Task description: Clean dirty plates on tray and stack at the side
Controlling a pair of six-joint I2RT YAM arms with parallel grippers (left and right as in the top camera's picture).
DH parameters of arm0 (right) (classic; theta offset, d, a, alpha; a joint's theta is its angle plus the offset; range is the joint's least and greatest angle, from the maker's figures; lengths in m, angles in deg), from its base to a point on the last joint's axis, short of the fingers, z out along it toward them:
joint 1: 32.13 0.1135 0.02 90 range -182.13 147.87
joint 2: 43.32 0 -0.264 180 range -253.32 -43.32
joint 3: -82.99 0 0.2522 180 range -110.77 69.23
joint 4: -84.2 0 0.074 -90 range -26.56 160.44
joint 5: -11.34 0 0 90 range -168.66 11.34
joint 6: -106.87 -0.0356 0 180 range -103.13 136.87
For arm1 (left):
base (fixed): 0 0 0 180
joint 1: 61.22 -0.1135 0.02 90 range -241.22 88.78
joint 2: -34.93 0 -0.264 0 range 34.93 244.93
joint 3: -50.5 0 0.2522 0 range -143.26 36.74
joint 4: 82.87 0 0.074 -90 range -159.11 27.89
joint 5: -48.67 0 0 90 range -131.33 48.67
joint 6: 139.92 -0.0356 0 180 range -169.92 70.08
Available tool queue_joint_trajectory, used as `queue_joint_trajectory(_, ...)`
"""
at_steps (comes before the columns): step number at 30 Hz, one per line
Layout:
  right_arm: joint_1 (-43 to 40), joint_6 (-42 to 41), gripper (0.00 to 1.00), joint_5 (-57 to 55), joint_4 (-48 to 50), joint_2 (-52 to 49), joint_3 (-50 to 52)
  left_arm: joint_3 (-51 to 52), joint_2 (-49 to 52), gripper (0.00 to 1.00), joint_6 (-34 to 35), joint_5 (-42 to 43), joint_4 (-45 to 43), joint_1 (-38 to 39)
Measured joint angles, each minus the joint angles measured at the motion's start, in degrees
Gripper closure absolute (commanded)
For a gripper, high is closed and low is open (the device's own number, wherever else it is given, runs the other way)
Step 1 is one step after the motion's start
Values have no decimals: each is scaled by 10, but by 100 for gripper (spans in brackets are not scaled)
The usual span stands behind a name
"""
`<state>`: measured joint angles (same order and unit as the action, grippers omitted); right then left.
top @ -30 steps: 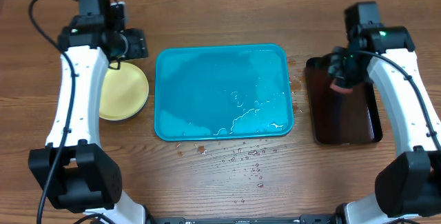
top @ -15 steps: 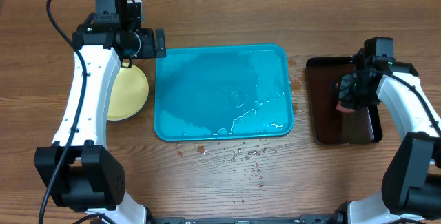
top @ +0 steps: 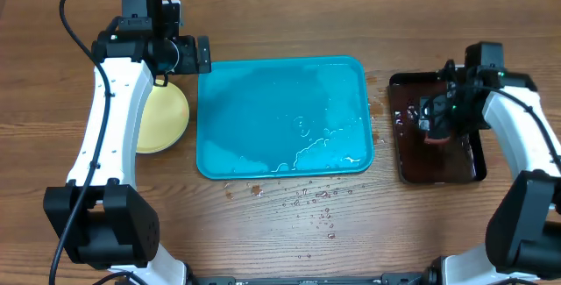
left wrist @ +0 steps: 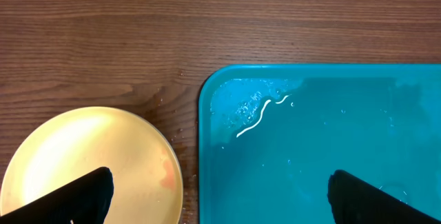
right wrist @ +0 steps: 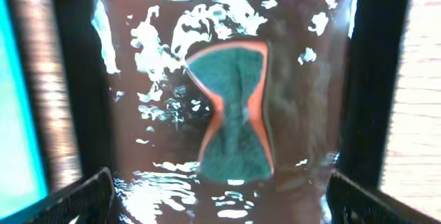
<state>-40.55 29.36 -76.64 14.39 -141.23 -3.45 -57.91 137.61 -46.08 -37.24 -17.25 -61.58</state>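
Note:
A pale yellow-green plate (top: 165, 120) lies on the table just left of the turquoise tray (top: 263, 145). It shows a faint red-orange smear in the left wrist view, where the plate (left wrist: 83, 155) sits beside the tray's wet corner (left wrist: 227, 93). My left gripper (top: 191, 55) (left wrist: 220, 207) hovers open above the gap between plate and tray, holding nothing. My right gripper (top: 436, 120) (right wrist: 224, 207) stands open over the dark tray (top: 438, 167). A green sponge with orange edges (right wrist: 234, 114) lies free in that tray's water, ahead of the jaws.
The turquoise tray holds only streaks of water. Droplets and small red specks (top: 307, 199) dot the table in front of it. The dark tray is full of rippling liquid (right wrist: 158, 65).
My right gripper has opened and let go of the sponge, which now lies in the dark tray. My left arm moved slightly right a second ago, then stayed still.

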Motion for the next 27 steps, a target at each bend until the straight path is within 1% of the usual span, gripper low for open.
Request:
queue_joint_trajectory(4,0,2,0,40,-51,45,-87,0,0,0,0,0,0,0)
queue_joint_trajectory(6,0,1,0,55,-64,88,-123,0,0,0,0,0,0,0)
queue_joint_trajectory(9,0,-2,0,69,-74,180,-153,0,0,0,0,0,0,0)
queue_joint_trajectory(14,0,-3,0,80,-101,317,-160,0,0,0,0,0,0,0)
queue_joint_trajectory(20,0,-22,0,83,-135,453,-160,0,0,0,0,0,0,0)
queue_joint_trajectory(24,0,-35,0,83,-175,529,-161,0,0,0,0,0,0,0)
queue_joint_trajectory(27,0,-39,0,83,-213,563,-162,0,0,0,0,0,0,0)
